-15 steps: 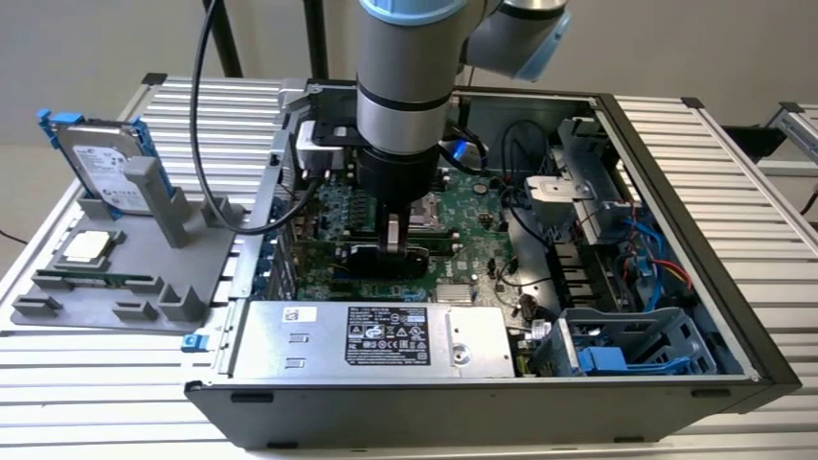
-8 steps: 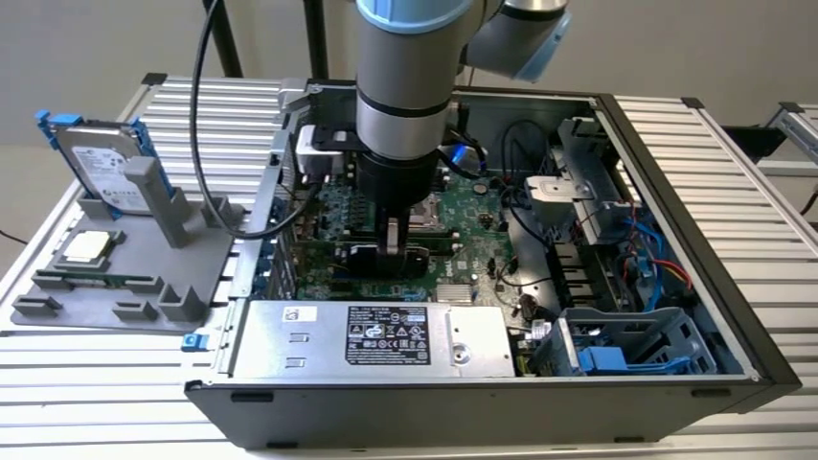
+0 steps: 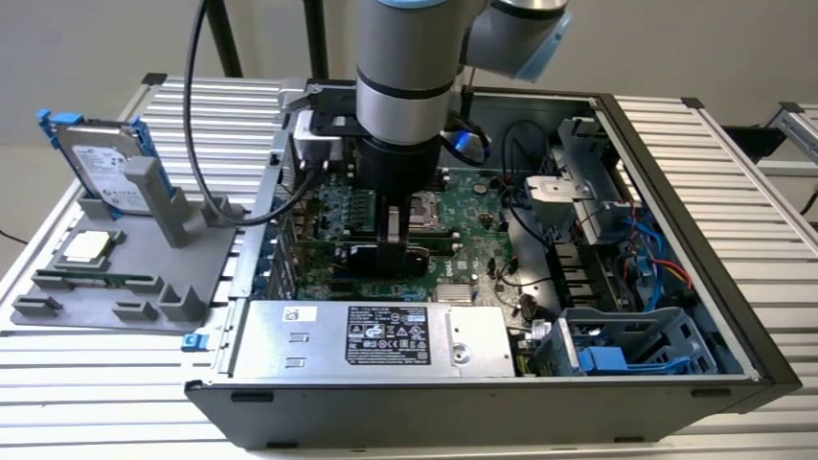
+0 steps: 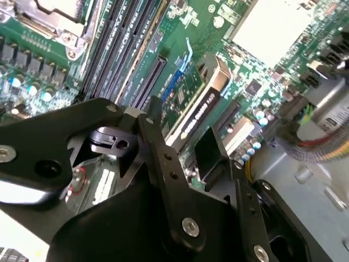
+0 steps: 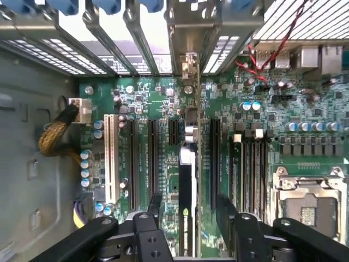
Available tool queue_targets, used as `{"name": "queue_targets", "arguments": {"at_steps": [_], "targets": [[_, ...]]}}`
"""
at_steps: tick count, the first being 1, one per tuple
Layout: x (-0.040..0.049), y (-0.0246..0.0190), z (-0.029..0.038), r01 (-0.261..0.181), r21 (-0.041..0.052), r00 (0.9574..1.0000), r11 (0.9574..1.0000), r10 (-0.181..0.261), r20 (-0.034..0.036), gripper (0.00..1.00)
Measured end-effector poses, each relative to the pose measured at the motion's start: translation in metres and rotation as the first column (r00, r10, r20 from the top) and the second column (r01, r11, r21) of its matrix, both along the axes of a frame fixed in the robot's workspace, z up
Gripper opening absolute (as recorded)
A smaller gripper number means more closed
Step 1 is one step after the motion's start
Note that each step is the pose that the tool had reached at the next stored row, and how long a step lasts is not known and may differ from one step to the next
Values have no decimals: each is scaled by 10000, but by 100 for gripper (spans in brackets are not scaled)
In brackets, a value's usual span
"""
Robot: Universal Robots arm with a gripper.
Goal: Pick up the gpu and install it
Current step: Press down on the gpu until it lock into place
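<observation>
While the gripper (image 5: 185, 210) is open with the gpu (image 5: 186, 164) edge-on between its fingers, I see the card standing over a slot on the motherboard (image 5: 262, 125), bracket end toward the case's rear openings. I'd keep it square to the slot and press evenly, not tilted.

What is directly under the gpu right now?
The gpu stands on edge over a black motherboard slot, between the fingers. Its bottom edge hides the contact, so seating is unclear.

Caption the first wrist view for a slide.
Gripper open around the gpu, edge-on over the motherboard slots.
</observation>
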State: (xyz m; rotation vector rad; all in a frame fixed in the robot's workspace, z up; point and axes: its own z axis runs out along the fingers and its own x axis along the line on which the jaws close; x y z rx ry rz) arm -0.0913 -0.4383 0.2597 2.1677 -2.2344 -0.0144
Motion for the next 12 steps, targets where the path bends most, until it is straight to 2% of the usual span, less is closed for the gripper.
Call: {"name": "queue_targets", "arguments": {"at_steps": [6, 8, 9, 12], "targets": [[0, 0, 257, -1, 4, 10000, 10000, 1, 3, 100], [0, 0, 280, -1, 0, 10000, 10000, 1, 2, 100], [1, 0, 282, -1, -1, 10000, 10000, 1, 2, 0], [1, 0, 287, -1, -2, 10000, 10000, 1, 2, 0]]}}
